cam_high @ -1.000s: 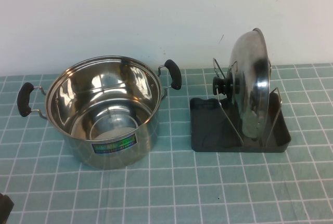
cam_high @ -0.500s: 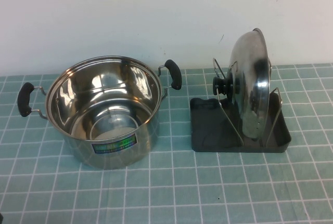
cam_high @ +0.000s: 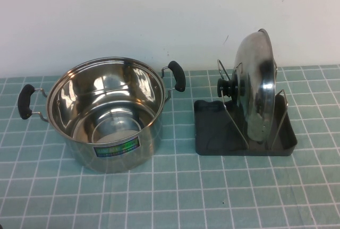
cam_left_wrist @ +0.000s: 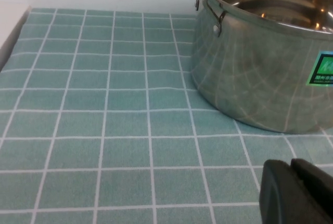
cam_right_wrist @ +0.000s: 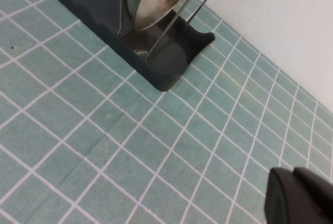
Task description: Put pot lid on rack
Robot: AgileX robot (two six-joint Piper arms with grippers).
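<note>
Reading the scene from our left, we see the left end effector (cam_left_wrist: 296, 193) only as a dark corner in its own wrist view, low over the tiled counter (cam_high: 175, 197) near the pot; it holds nothing that we can see, and we cannot tell how far apart its fingers stand. In the high view it is out of frame. Next comes the steel pot (cam_high: 105, 113), uncovered and empty, its green label facing us and its two black handles out to either side. To the right of it, apart from the pot, sits the rack (cam_high: 212, 133), and the pot lid (cam_high: 257, 80) stands on edge in it, held upright between the wire dividers, its black knob pointing toward the pot. The right wrist view shows the lid's lower rim down in the tray between the wires. The right end effector (cam_right_wrist: 302, 195) shows likewise only as a dark corner in its wrist view, well clear of the rack and empty as far as we can see; its opening we cannot judge. We judge the task done: the lid rests unaided in the rack, and nothing seems left but parking the arms.
</note>
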